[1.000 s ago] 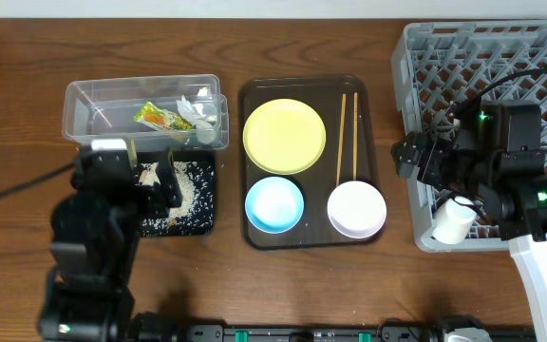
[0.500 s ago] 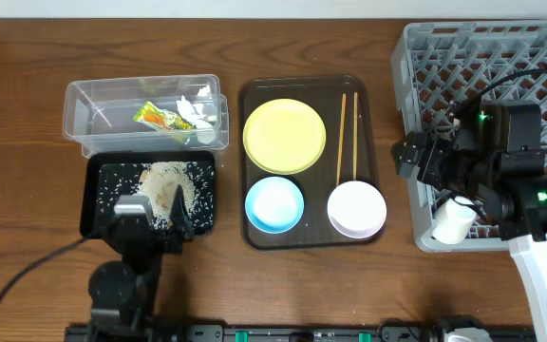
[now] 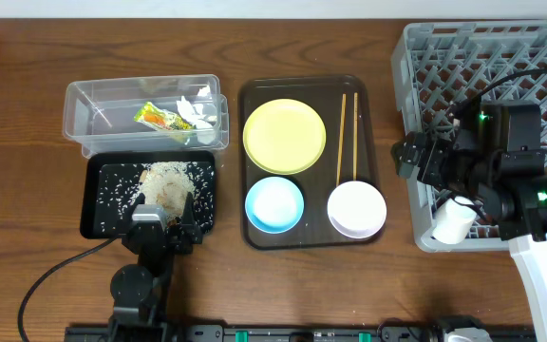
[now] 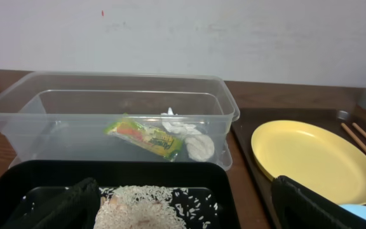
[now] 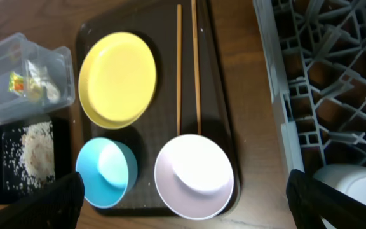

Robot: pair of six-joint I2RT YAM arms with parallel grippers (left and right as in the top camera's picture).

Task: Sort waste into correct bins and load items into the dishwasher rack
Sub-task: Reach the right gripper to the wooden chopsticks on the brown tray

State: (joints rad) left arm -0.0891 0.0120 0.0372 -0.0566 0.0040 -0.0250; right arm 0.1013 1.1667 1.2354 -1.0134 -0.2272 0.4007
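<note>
1. The tub [image 3: 82,103] stands at the rear left. Inside, toward its right end, lie the wrapper [image 3: 160,118] and the paper scraps [image 3: 196,111], touching each other.
2. The black tray [image 3: 98,204] sits just in front of the tub. The rice [image 3: 164,180] is heaped in its middle, with loose grains scattered around.
3. The left gripper [image 3: 166,215] hangs over the black tray's front edge. Its fingers [image 4: 310,207] are spread wide, with nothing between them.
4. The brown tray [image 3: 368,95] lies in the middle of the table. It holds the plate [image 3: 284,135] at rear left, the blue bowl [image 3: 274,204] at front left and the white bowl [image 3: 357,208] at front right. The chopsticks [image 3: 348,133] lie side by side just right of the plate.
5. The right gripper [image 3: 408,157] hovers at the rack's left wall. Its fingers [image 5: 335,203] are far apart and empty.
6. The rack [image 3: 501,57] fills the right side. A white cup [image 3: 454,221] sits in its front left corner.
</note>
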